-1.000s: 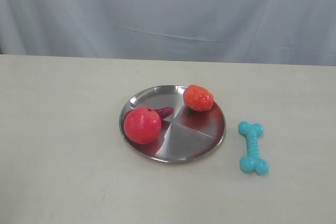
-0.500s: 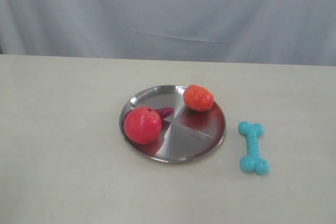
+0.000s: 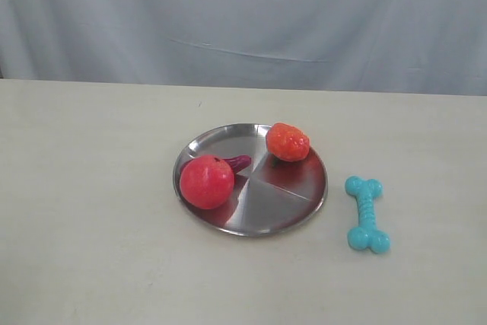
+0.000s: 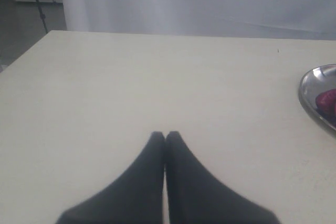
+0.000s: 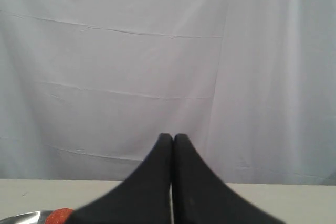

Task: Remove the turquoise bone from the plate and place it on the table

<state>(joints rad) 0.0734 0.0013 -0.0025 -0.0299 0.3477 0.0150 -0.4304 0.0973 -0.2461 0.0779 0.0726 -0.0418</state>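
Observation:
The turquoise bone (image 3: 367, 214) lies flat on the beige table (image 3: 91, 211), just right of the steel plate (image 3: 266, 207) and clear of its rim. Neither arm shows in the exterior view. My left gripper (image 4: 165, 135) is shut with nothing in it, held above bare tabletop, with the plate's rim (image 4: 307, 90) at the edge of its view. My right gripper (image 5: 172, 137) is also shut and empty, facing the grey curtain, and a sliver of the plate (image 5: 23, 216) shows low in that view.
On the plate sit a red ball-like toy (image 3: 206, 181), an orange bumpy toy (image 3: 288, 141) and a dark purple toy (image 3: 238, 162) partly behind the red one. A grey curtain (image 3: 243, 20) hangs behind the table's far edge.

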